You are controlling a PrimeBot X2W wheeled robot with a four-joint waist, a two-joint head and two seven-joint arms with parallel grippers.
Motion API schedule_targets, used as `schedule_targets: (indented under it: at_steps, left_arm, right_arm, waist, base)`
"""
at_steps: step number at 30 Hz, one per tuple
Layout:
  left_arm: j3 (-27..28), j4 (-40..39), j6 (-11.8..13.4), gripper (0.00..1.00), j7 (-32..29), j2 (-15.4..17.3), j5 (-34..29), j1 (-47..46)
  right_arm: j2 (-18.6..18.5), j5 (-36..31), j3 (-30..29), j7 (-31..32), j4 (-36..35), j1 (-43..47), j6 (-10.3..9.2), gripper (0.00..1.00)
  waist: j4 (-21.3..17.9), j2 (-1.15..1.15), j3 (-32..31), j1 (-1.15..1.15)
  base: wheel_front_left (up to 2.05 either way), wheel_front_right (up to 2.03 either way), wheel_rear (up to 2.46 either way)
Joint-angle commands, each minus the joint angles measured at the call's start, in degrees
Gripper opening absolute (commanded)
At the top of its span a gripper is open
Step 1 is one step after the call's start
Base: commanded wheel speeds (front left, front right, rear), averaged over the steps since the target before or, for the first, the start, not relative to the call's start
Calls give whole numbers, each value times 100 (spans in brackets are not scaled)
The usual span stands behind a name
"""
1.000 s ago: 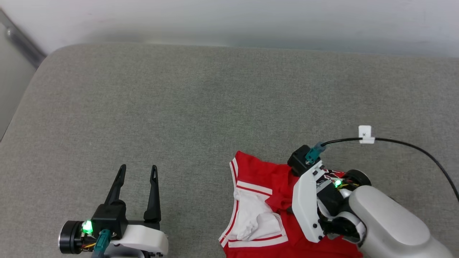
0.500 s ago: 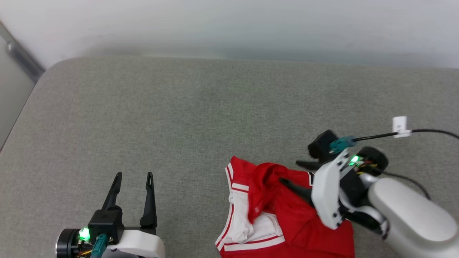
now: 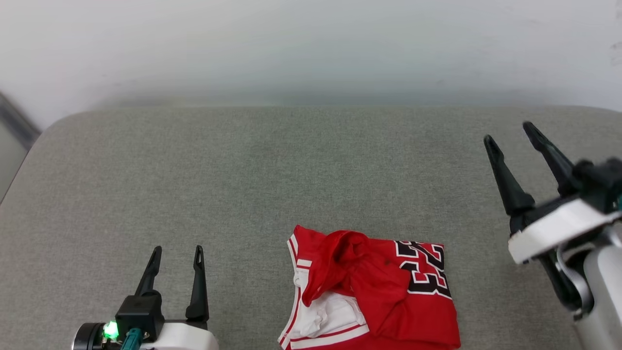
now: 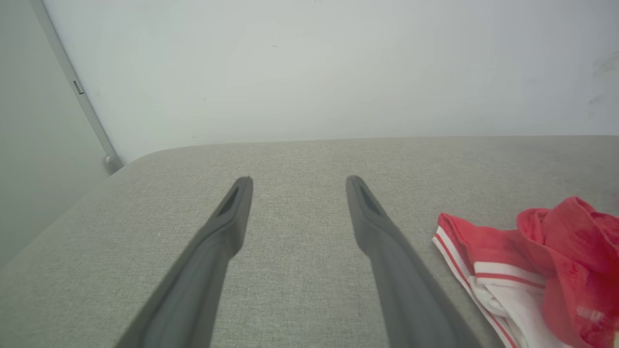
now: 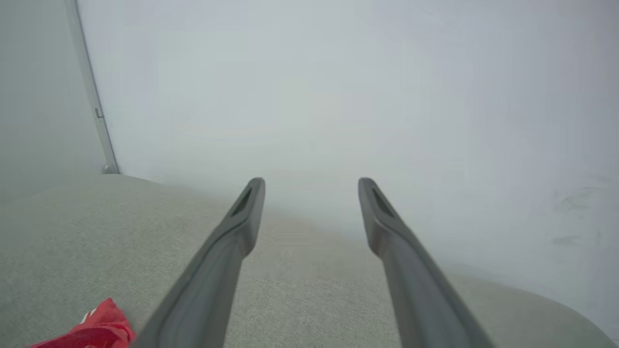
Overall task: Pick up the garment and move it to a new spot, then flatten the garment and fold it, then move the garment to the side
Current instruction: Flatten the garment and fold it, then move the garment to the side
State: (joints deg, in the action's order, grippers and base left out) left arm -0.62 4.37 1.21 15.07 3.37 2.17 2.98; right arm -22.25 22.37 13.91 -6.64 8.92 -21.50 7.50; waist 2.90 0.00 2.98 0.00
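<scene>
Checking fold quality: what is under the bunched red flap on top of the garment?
A white sleeve with red-striped trim pokes out beneath the flap of the garment. Whatever else the flap covers cannot be seen; the grey cushion lies below everything.

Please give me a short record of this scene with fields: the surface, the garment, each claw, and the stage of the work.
surface: grey upholstered surface, pale wall behind it
garment: red jersey T-shirt, roughly folded, at the near edge, number 23 facing up
left claw: open, empty, left of the shirt, apart from it
right claw: open, empty, right of the shirt and farther back, apart from it
stage: shirt folded, with a bunched flap on top
</scene>
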Motion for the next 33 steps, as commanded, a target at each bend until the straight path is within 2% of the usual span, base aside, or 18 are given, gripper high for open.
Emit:
schedule_targets:
  at_steps: [1,8,13,18,27,33]
  left_arm:
    - [24,1,-14,100,13,1,-30,46]
    - [65,-22,-54,100,13,-5,-33,148]
    - [103,-56,-71,100,13,-12,-28,192]
    - [115,-76,-96,100,13,-20,-12,217]
    - [107,-85,-105,100,13,-33,17,233]
    - [106,-79,-113,100,13,-38,30,159]
  right_arm:
    - [141,-122,-148,-138,-61,199,-2,100]
    - [891,-756,-1069,-749,-273,1229,-2,100]
    - [1280,-932,-1250,-834,-387,1808,-2,100]
    - [1493,-963,-1380,-849,-406,2183,-2,100]
    - [1683,-1055,-1550,-852,-521,2369,-2,100]
    - [1421,-1061,-1675,-852,-814,1806,-2,100]
  waist:
    - [-26,0,-40,0]
    - [-62,0,-140,0]
    - [-79,0,-158,0]
    - [-61,0,-145,0]
    - [-18,0,-90,0]
    - [-4,0,-44,0]
  base:
    - [0,0,0]
    - [0,0,0]
    - [0,0,0]
    - [0,0,0]
    - [0,0,0]
    - [0,0,0]
